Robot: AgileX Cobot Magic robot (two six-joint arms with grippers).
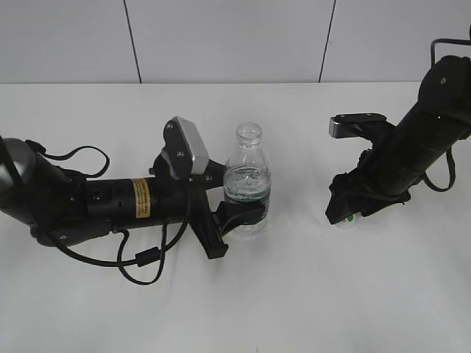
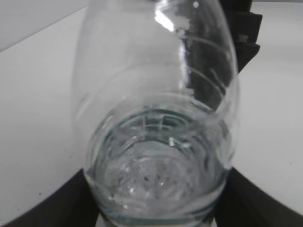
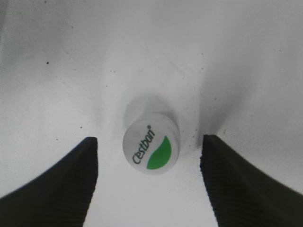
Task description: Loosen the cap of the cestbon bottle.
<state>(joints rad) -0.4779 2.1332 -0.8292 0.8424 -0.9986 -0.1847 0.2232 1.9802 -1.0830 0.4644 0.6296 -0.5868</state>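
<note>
The cestbon bottle (image 1: 247, 180) stands upright mid-table, clear with a dark green label band, its mouth open and without a cap. My left gripper (image 1: 239, 215) is shut on its lower body; in the left wrist view the bottle (image 2: 156, 109) fills the frame between the two dark fingers of the gripper (image 2: 156, 175). The white cap (image 3: 151, 142) with its green leaf mark lies top-up on the table. My right gripper (image 3: 149, 138) is open, its fingers on either side of the cap without touching it. In the exterior view, the right gripper (image 1: 344, 212) points down over the cap (image 1: 348, 219).
The white table (image 1: 309, 294) runs back to a grey panelled wall (image 1: 221, 37). The left arm's body and cables (image 1: 140, 257) lie low across the left of the table. The right arm (image 1: 427, 125) slants in from the upper right.
</note>
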